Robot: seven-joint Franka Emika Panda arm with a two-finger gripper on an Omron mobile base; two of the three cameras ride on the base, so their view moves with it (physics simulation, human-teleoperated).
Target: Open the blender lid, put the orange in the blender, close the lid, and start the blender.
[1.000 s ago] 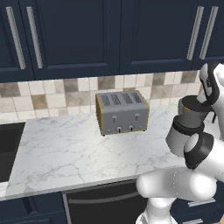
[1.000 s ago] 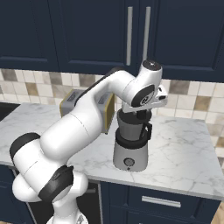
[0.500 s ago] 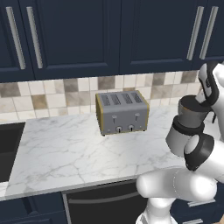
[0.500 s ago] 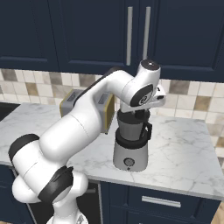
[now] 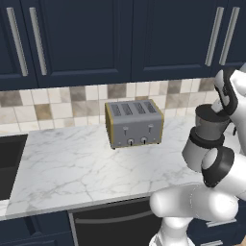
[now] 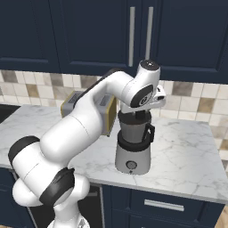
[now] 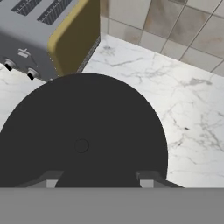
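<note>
The blender point(image 6: 132, 147) stands on the counter to the right of the toaster, a silver base under a dark jar with a black side handle; it also shows as the blender point(image 5: 207, 137). The black blender lid point(image 7: 83, 131) sits across the jar's top point(image 6: 133, 118). My gripper point(image 6: 139, 112) is pressed down onto the lid from above. In the hand view its fingertips point(image 7: 52, 180) stand partly closed against the lid's black surface, below the small centre knob point(image 7: 81, 145). The orange is out of view.
A silver four-slot toaster point(image 5: 133, 123) with yellow-brown ends stands at the back of the marble counter point(image 5: 72, 163), close to the blender's left. A dark sink point(image 5: 7, 163) lies at the far left. Dark cabinets hang overhead.
</note>
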